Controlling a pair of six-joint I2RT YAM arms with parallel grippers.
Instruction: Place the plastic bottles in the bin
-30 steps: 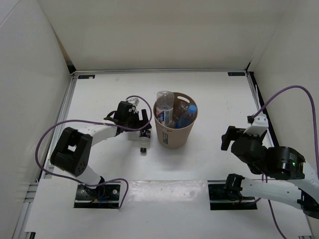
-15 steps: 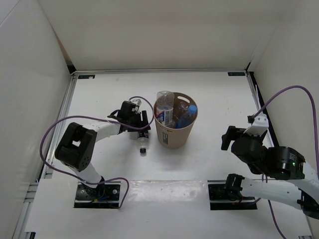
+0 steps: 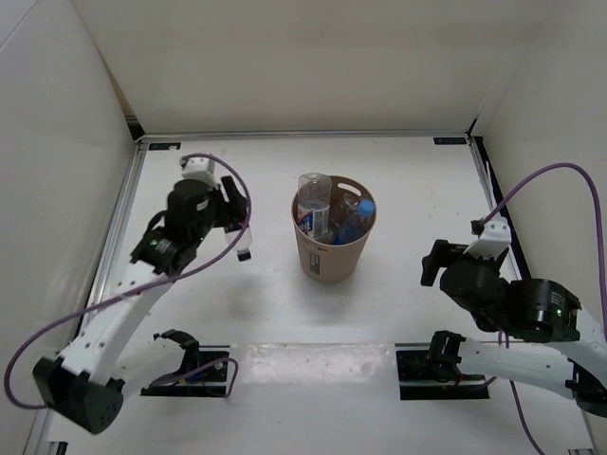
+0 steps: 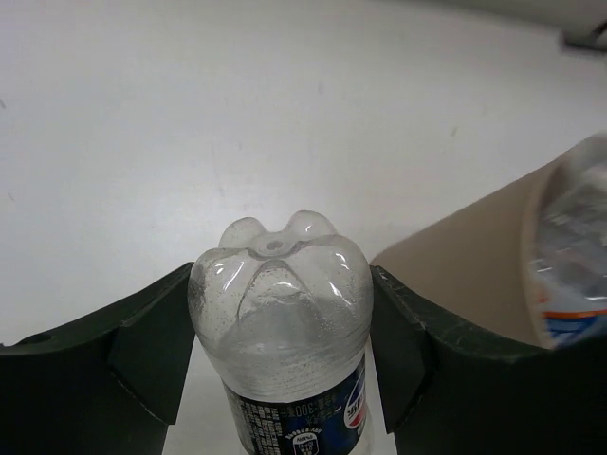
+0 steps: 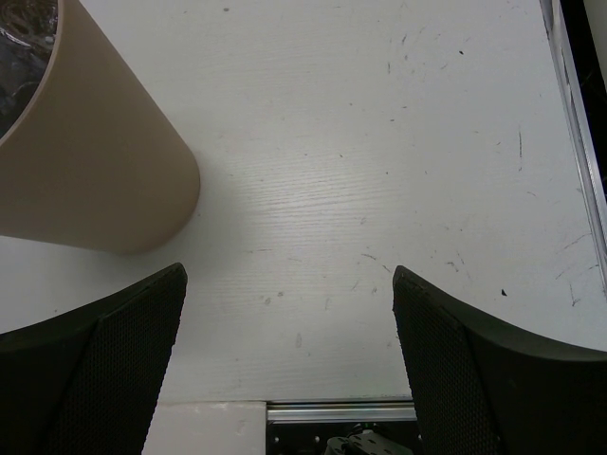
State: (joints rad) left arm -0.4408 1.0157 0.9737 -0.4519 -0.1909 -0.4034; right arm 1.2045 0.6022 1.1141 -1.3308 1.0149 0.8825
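My left gripper [image 4: 282,289] is shut on a short clear plastic bottle [image 4: 280,313] with a dark label, its ribbed base pointing toward the wrist. In the top view this gripper [image 3: 232,213] is lifted above the table, left of the bin, and the bottle [image 3: 244,248] hangs below it. The tan bin [image 3: 332,256] stands mid-table. It holds a clear bottle [image 3: 313,204] and a blue-capped bottle [image 3: 358,216] that stick up past its rim. The left wrist view shows the bin's wall [image 4: 465,275] at right. My right gripper [image 5: 289,351] is open and empty, to the right of the bin [image 5: 85,171].
White walls close in the table on the left, back and right. A purple cable [image 3: 142,284] loops from the left arm. A metal rail [image 5: 341,412] runs along the near edge below the right gripper.
The left gripper closed on the dark-labelled bottle that lay beside the bin and lifted it up and to the left. The right arm has not moved.
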